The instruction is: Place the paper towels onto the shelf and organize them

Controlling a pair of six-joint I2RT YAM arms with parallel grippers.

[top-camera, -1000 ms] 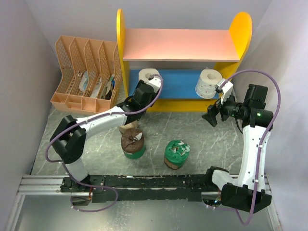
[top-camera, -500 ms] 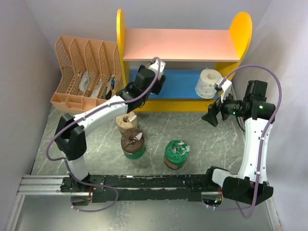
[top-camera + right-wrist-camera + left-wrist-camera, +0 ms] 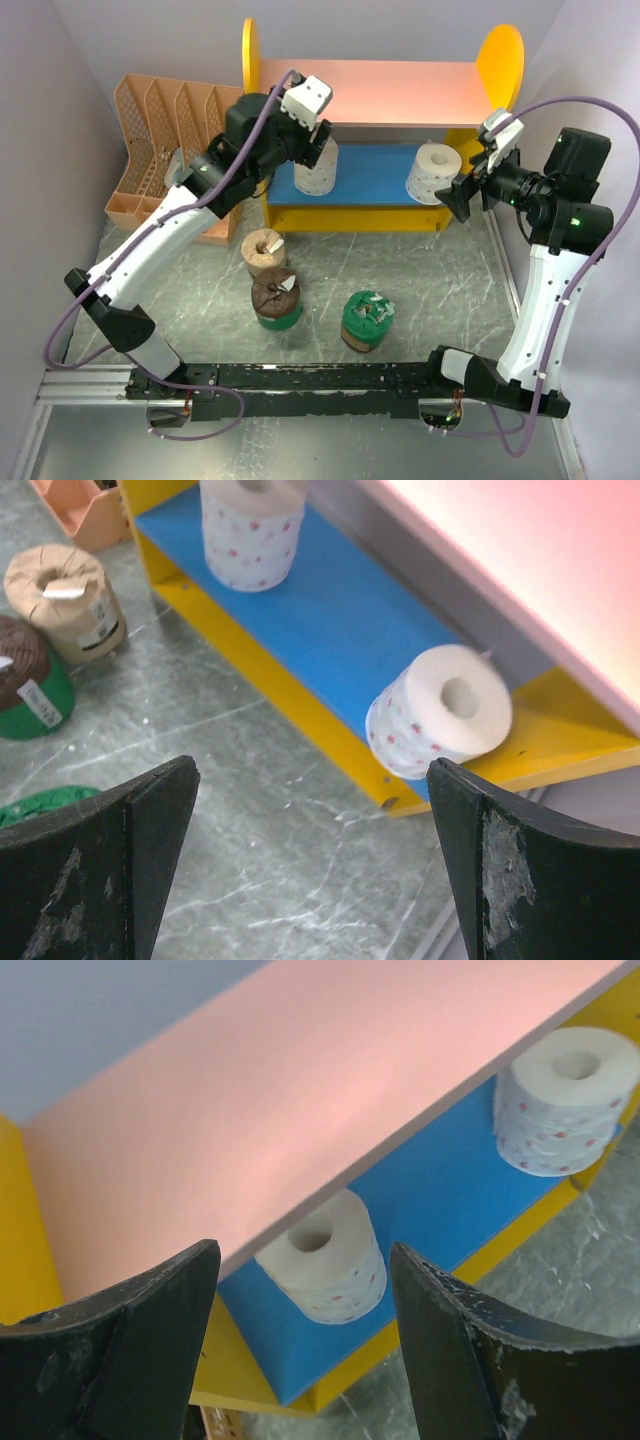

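Top external | left gripper (image 3: 302,1255) wide | right gripper (image 3: 310,765) wide | dotted white cylindrical rolls (image 3: 330,1260) on smooth blue shelf board (image 3: 440,1180)

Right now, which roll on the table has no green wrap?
The tan roll, nearest the shelf; the left green roll and right green roll stand farther from it.

White rolls (image 3: 250,530) on the blue board (image 3: 340,620)
One upright at 11 o'clock; the other upright roll (image 3: 440,725) at 3 o'clock.
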